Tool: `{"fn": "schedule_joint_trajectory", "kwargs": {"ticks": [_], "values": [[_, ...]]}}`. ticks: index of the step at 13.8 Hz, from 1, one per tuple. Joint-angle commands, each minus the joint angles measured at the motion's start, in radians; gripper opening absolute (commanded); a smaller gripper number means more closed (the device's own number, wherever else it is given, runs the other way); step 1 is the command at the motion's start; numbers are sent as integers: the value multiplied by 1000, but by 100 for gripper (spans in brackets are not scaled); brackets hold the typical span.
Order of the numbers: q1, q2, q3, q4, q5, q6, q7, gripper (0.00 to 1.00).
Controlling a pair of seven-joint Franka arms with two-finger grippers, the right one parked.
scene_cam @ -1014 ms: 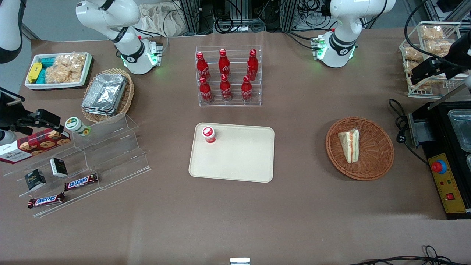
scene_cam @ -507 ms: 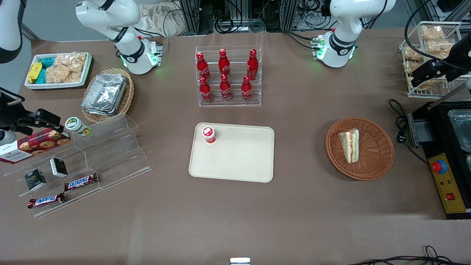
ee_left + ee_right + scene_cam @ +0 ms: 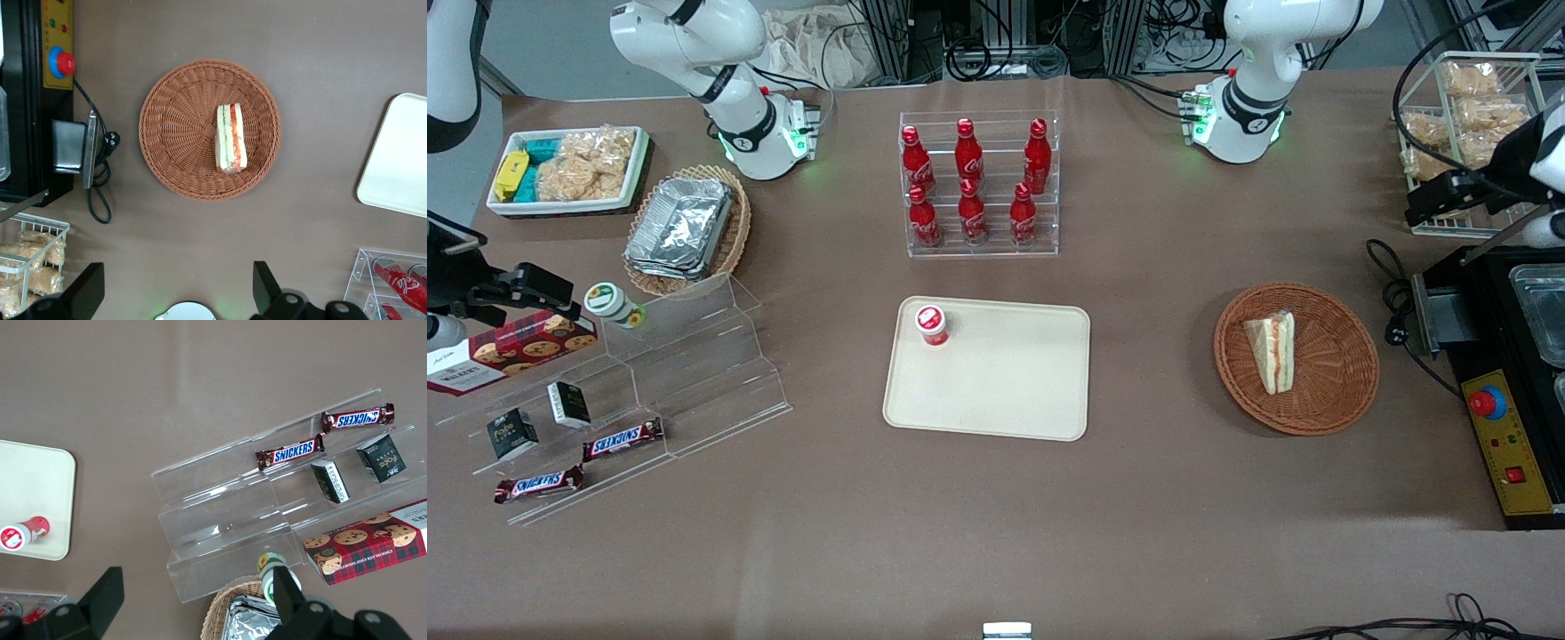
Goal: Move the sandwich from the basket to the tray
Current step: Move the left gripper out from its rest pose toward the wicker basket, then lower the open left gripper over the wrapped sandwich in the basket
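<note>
The sandwich [image 3: 1272, 352] [image 3: 231, 137], a white wedge with orange and green filling, lies in the round reddish-brown wicker basket [image 3: 1352, 378] [image 3: 175, 127]. The cream tray [image 3: 1005, 396] [image 3: 400, 170] sits at the table's middle with a small red-capped bottle [image 3: 932, 324] on one corner. My gripper [image 3: 1423, 206] [image 3: 177, 288] hangs high above the table toward the working arm's end, farther from the front camera than the basket. It is open, its fingers wide apart with nothing between them.
A black appliance with a red button [image 3: 1488, 404] and its cable [image 3: 1394, 307] stand beside the basket. A wire rack of snack packets [image 3: 1467, 98] is close to my gripper. A clear rack of red cola bottles [image 3: 978, 187] stands farther back than the tray.
My gripper has shifted a little toward the basket and the table's middle. The sandwich, basket and tray have not moved.
</note>
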Motion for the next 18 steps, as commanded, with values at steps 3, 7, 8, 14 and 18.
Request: {"fn": "schedule_joint_trajectory", "kwargs": {"ticks": [3,7,8,14,18], "values": [[-16,97,4,-23,-10,59,-23,100],[-20,118,-15,-173,-13,248,-102,100],[-20,125,-19,-204,-13,297,-115,100],[-36,245,-30,-330,-15,529,-170,100],[-57,318,-32,-394,-13,682,-196,100]]}}
